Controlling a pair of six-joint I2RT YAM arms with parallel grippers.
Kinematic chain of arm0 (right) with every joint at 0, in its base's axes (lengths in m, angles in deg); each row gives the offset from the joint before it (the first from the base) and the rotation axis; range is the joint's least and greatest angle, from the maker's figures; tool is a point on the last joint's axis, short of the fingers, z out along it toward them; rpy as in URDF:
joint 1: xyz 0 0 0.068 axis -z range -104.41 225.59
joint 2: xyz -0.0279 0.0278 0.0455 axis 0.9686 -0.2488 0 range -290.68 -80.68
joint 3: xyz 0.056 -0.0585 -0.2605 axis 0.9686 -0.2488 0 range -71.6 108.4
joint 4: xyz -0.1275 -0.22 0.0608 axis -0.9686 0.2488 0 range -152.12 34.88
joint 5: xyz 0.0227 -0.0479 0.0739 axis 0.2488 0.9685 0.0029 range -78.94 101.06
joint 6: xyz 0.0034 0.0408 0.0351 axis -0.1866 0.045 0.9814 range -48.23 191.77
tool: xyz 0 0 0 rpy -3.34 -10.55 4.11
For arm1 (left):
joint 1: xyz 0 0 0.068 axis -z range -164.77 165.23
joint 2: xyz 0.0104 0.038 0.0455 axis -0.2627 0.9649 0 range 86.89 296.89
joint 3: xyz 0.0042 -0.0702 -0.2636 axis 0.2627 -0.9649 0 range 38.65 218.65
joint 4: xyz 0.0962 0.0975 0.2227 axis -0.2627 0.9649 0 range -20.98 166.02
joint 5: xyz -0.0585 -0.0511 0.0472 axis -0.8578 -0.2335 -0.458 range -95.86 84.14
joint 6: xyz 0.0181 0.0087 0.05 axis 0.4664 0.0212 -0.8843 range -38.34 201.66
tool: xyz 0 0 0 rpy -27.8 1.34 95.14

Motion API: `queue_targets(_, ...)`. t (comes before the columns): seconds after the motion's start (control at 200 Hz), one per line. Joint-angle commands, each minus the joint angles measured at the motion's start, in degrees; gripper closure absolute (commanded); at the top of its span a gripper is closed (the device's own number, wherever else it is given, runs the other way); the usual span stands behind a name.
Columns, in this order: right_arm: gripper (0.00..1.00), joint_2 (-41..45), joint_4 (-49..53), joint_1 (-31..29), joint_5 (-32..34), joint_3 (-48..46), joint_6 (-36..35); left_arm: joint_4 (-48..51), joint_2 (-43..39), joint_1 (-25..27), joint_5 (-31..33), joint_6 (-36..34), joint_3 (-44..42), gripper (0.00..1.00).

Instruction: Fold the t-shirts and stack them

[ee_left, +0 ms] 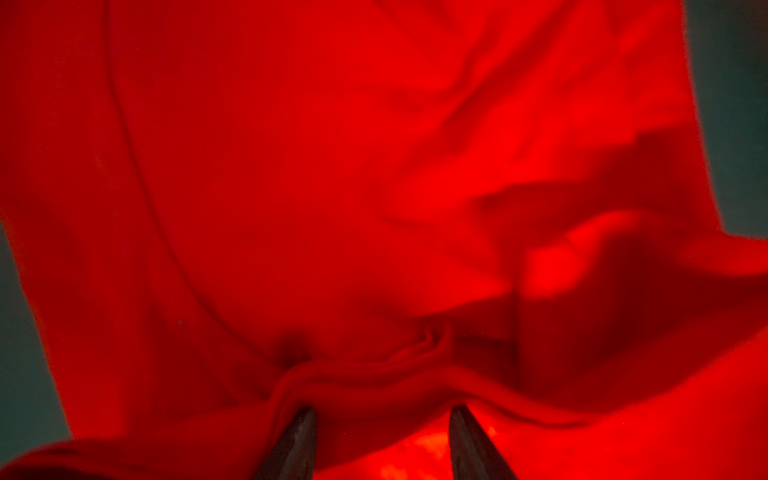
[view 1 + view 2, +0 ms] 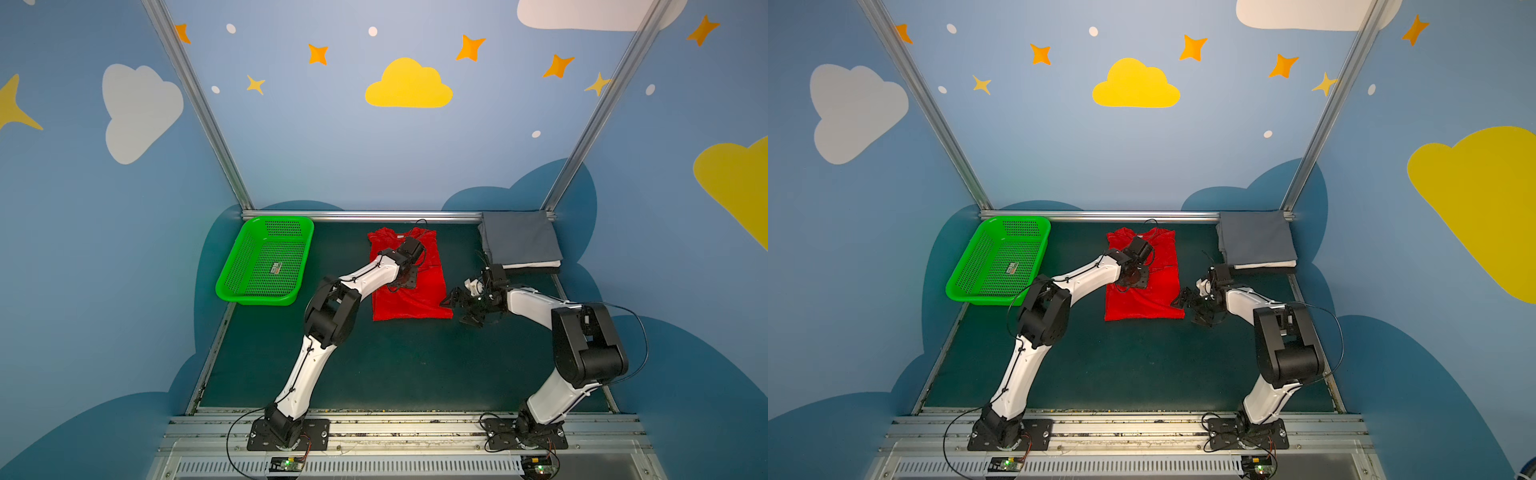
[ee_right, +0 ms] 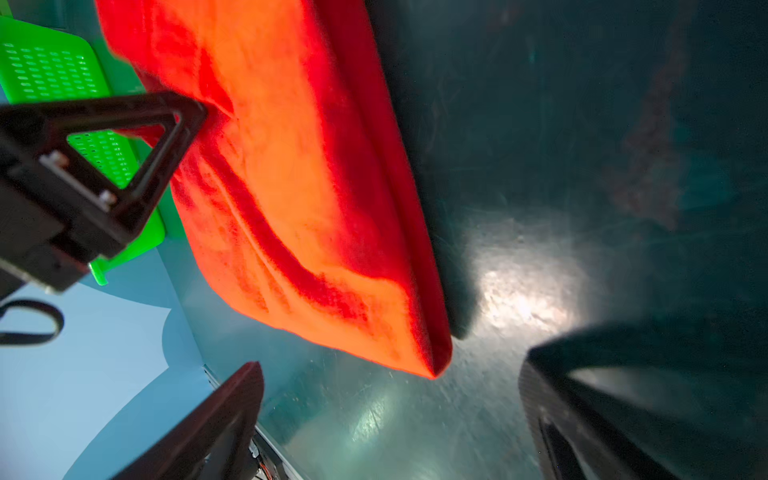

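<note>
In the left wrist view, the fingers (image 1: pixel 293 444) of the left gripper (image 1: pixel 382 419) are being held partly apart, and a ridge of the red t-shirt (image 1: pixel 332 187) is being bunched at their tips. The cloth is not being pinched, as the fingers are standing apart there. The right gripper (image 2: pixel 456 309) is being held wide open above the dark green mat (image 2: pixel 374 365), just beside the near right corner of the shirt, which is lying at the middle of the mat. In both top views the left jaws are being hidden by the wrist. A stack of folded shirts (image 2: pixel 519 245), grey on top, is being kept at the far right corner. The green perforated basket (image 2: pixel 253 300) is standing well apart at the far left.
</note>
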Motion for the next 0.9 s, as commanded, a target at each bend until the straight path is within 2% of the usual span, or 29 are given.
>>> queue_targets(0.0,0.03,-0.77,0.69,-0.11,-0.24,-1.6,-0.83,3.01,2.35,-2.03,3.0,-2.73,4.73,0.49)
queue_targets(0.275,0.02,0.15,0.34,-0.16,0.06,-2.83,-0.58,4.99,5.58,-5.99,5.59,-2.65,14.48,0.45)
queue_targets(0.39,0.02,0.37,1.34,-0.17,0.73,-2.74,-0.82,5.15,2.95,-6.12,6.07,-2.38,13.67,0.33)
queue_targets(0.496,0.02,0.11,0.77,-0.17,0.3,-3.16,-0.31,1.71,-3.11,-6.04,5.08,-1.02,6.34,0.21)
queue_targets(0.651,0.03,-0.67,-1.73,-0.16,-2.26,-4.27,1.21,-5.61,-13.96,-6.08,1.54,2.38,-8.44,0.1)
queue_targets(0.896,0.03,-1.43,-1.98,-0.17,-0.88,-5.3,3.24,-13.26,-29.57,-6.63,-2.19,8.59,-29.85,0.06)
